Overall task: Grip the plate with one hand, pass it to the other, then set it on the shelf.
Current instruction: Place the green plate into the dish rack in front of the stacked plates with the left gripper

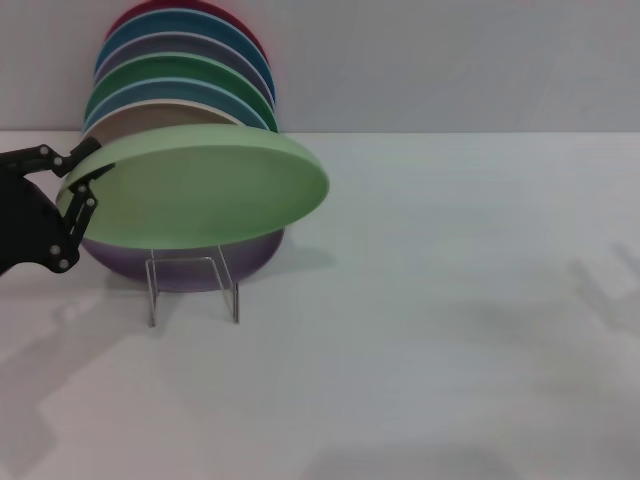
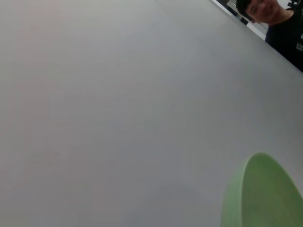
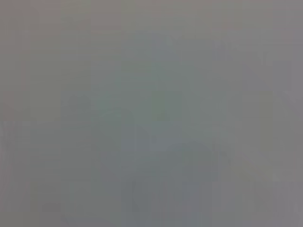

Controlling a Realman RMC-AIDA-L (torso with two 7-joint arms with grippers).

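From the head camera I see my left end effector (image 1: 82,178) at the left edge, its black fingers clamped on the left rim of the plate (image 1: 200,185). The plate is light green and is held off the desk (image 1: 430,330), tilted on its edge with its top face toward the camera. Its long axis runs left to right, and the free right rim sits a little higher than the gripped rim, so it points out to the right and slightly up.

It hangs over the front of the rack (image 1: 192,285), whose thin metal frames stand on the desk just below it. A purple plate (image 1: 180,260) sits in the front slot right under the green one; I cannot tell if the two touch. Behind them a row of upright plates (image 1: 180,80) in tan, blue, green and red leans back toward the wall.

The left wrist camera shows only an edge of the plate (image 2: 265,194) against bare grey surface, and a person (image 2: 274,19) in black at a far corner.

My right end effector is not in sight, and its wrist camera shows only flat grey.
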